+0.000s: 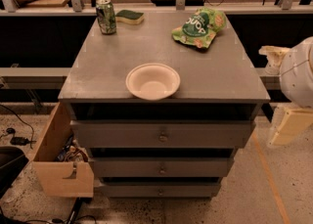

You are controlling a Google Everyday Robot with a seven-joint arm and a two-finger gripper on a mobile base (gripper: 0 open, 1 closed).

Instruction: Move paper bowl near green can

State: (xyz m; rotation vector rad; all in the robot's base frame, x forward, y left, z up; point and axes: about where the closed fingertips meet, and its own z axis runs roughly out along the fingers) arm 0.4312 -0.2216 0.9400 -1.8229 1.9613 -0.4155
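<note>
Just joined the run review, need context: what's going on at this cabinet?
The robot is meant to bring the round cream-white paper bowl near the small green and white drink can; neither is touched yet. The bowl sits at the front edge of the grey cabinet top, the can stands at the back left corner beside a flat green and yellow sponge, and a green chip bag lies back right. The gripper hangs off the cabinet's right side, clear of everything.

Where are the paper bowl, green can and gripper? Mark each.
paper bowl (152, 81), camera view, on its inner floor.
green can (106, 17), camera view, on its patterned side.
gripper (288, 125), camera view, at the right edge beside the cabinet (122, 135), on its cream body.
</note>
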